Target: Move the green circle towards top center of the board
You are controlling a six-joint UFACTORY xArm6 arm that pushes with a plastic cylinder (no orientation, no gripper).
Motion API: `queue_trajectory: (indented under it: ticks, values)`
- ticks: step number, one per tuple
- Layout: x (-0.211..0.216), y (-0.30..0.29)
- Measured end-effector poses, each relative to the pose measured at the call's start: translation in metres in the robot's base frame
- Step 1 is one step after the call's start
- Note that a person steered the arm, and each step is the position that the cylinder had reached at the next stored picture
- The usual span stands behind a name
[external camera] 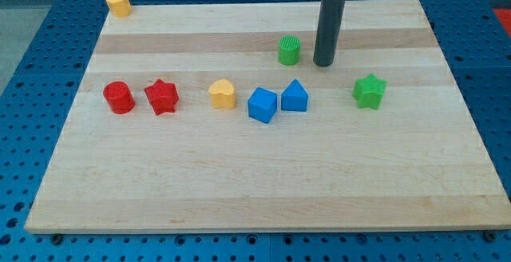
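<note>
The green circle (289, 50) stands on the wooden board (263, 174) right of the top centre. My tip (322, 63) rests on the board just to the view's right of the green circle, a small gap apart from it. The dark rod rises from the tip to the view's top edge.
A green star (369, 91) lies lower right of my tip. A blue triangular block (295, 96) and a blue cube (262, 105) sit below the green circle. A yellow heart (223, 94), a red star (161, 97) and a red circle (119, 97) line the left. A yellow block (118, 3) sits at the top left corner.
</note>
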State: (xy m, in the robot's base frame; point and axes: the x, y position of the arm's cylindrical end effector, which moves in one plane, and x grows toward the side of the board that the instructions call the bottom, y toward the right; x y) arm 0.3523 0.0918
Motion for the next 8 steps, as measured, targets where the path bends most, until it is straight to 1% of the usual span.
queue_trajectory:
  ticks: [2, 4, 6, 7, 8]
  values:
    - [-0.001, -0.031]
    - [-0.022, -0.065]
    - [-0.008, -0.068]
    - [-0.008, -0.068]
    - [-0.036, -0.068]
